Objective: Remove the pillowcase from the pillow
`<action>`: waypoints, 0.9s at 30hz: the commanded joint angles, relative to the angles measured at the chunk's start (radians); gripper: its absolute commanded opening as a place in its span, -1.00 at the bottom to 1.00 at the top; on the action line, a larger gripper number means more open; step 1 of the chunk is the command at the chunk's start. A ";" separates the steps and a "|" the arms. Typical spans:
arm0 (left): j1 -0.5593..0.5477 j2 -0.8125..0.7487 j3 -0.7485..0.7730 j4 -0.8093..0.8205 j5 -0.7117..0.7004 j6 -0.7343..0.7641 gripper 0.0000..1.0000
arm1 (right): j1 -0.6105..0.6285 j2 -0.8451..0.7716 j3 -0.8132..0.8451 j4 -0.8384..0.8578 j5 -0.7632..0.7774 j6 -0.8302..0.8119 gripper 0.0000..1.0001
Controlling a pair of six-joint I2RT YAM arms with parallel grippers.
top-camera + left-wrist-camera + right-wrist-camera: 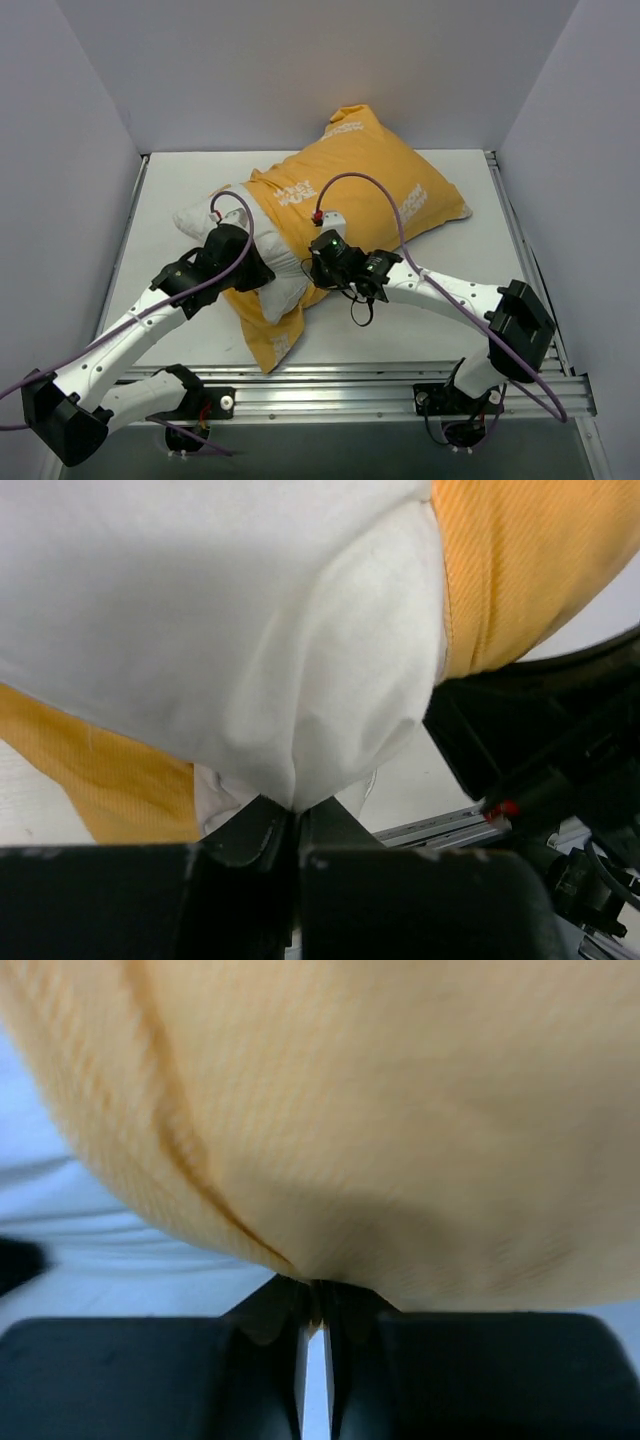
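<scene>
Inspection of the scene at the recorded moment.

The pillowcase (370, 180) lay on the white table (180, 180) with its yellow-orange lettered side up. Its long axis ran diagonally, from the near-left part of the table up towards the far-right corner. The closed end pointed far-right, close to the back wall. The open end pointed near-left, towards the arm bases. A loose yellow flap trailed from that end to near the front edge.

The pillow (195, 218) was mostly inside the case and followed the same diagonal. Plain white fabric bulged out of the open end in two places, one lobe to the left and one on the near side between the two wrists.

The left gripper (297, 815) was found pressed together on a small fold of white pillow fabric. In the left wrist view the cloth was drawn into a peak between the closed jaws, with yellow case fabric to either side of it.

The right gripper (318, 1290) was likewise closed. In the right wrist view it pinched a pleat of the yellow case, with only a thin sliver of light showing between the jaws below the fold.

In the overhead view both wrists sat close together at the near-left end of the bundle, the left one over the white bulge and the right one at the case's edge just beside it.
</scene>
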 commanded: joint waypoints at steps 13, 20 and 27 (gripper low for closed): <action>0.209 -0.085 0.438 -0.245 0.155 0.113 -0.95 | -0.534 -0.134 -0.149 0.071 -0.051 -0.016 -1.00; 0.139 0.000 0.387 0.013 0.216 -0.017 -0.95 | -0.425 -0.292 -0.242 0.159 -0.271 -0.039 0.05; 0.082 0.110 0.557 0.058 0.167 0.038 -0.95 | -0.317 -0.462 -0.415 0.194 -0.291 -0.001 0.58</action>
